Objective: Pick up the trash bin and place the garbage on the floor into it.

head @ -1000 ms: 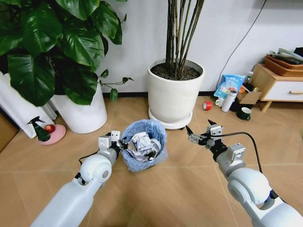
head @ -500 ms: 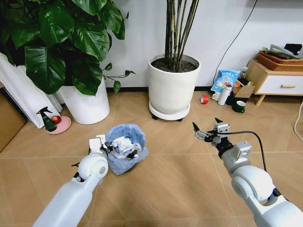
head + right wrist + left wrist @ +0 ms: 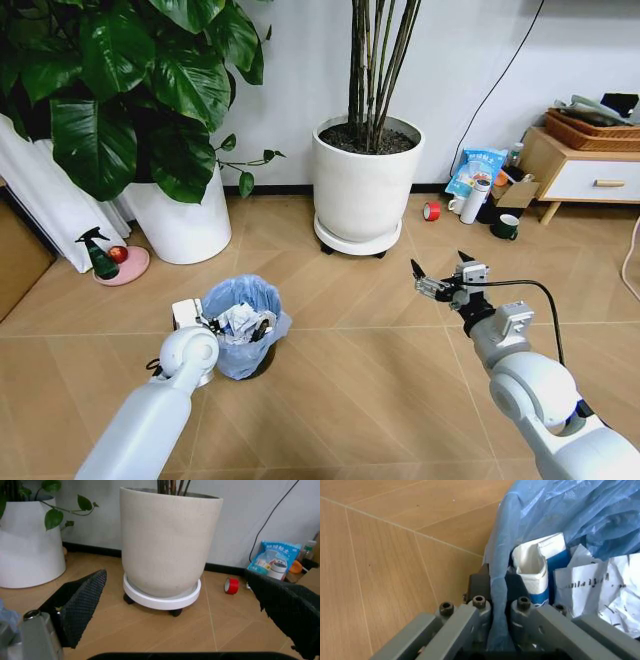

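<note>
1. Left hand [image 3: 197,318] is clamped on the rim of the trash bin [image 3: 240,340]. Left wrist view confirms it: one finger outside the wall, one inside, with the blue liner bag [image 3: 555,513] pinched between them.
2. The bin sits right in front of that hand, on the side toward the right arm. I can't tell from the head view whether its base is on the floor [image 3: 370,370] or just clear of it; I'd guess very low or touching.
3. The garbage [image 3: 240,322] is already in the bin: crumpled white paper [image 3: 600,592] and a blue-white carton [image 3: 537,573] lie just past the inner finger, heaped near rim level.
4. Right hand [image 3: 438,277] is spread wide with nothing in it, held out over bare floor, well apart from the bin and off to the side of the left hand. The big white planter [image 3: 167,540] stands ahead of it.
5. Progress call: the pick-up of the bin is done, and the collecting looks done or nearly so. I see no loose litter on the open floor around either hand.
6. Not counted as garbage: the red tape roll [image 3: 432,210] and green mug [image 3: 503,226] beyond the right hand, by the cabinet.
7. What's left, as far as I can judge: at most a last sweep for pieces hidden behind the planters, then release the bin.
</note>
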